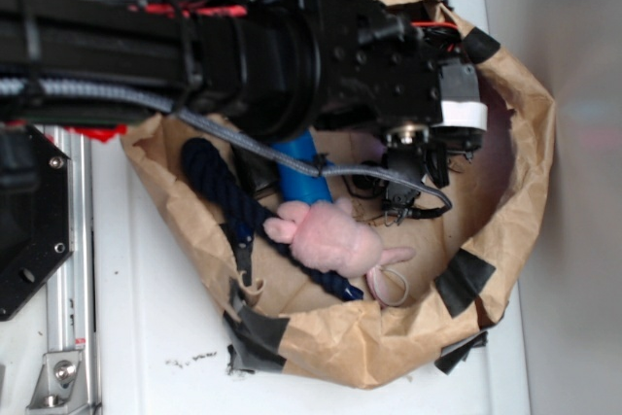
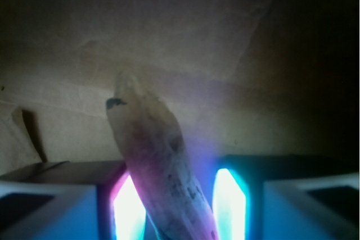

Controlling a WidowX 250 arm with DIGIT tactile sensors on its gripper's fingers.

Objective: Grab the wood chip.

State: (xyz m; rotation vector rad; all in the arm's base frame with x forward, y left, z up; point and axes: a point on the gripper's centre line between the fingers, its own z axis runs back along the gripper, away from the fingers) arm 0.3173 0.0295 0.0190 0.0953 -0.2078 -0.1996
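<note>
One wood chip (image 2: pixel 160 167) stands between the glowing pads (image 2: pixel 228 200) of the claw (image 2: pixel 179 209), tip slanting toward 11 o'clock. The claw looks narrowed around it, low inside the paper nest (image 1: pixel 515 191), beside the pink plush (image 1: pixel 330 237).

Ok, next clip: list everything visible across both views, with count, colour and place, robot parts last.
wood chip: 1, pale brown, between the lit fingers in the wrist view, tip pointing up
paper bag: 1, brown, rolled-down rim patched with black tape, on the white table
rope: 1, dark navy, in the bag's left side
cylinder: 1, blue, under the arm
plush toy: 1, pink, low centre of the bag
arm: 1, black, across the top
gripper: 1, inside the bag, fingers flanking the chip; contact unclear
</note>
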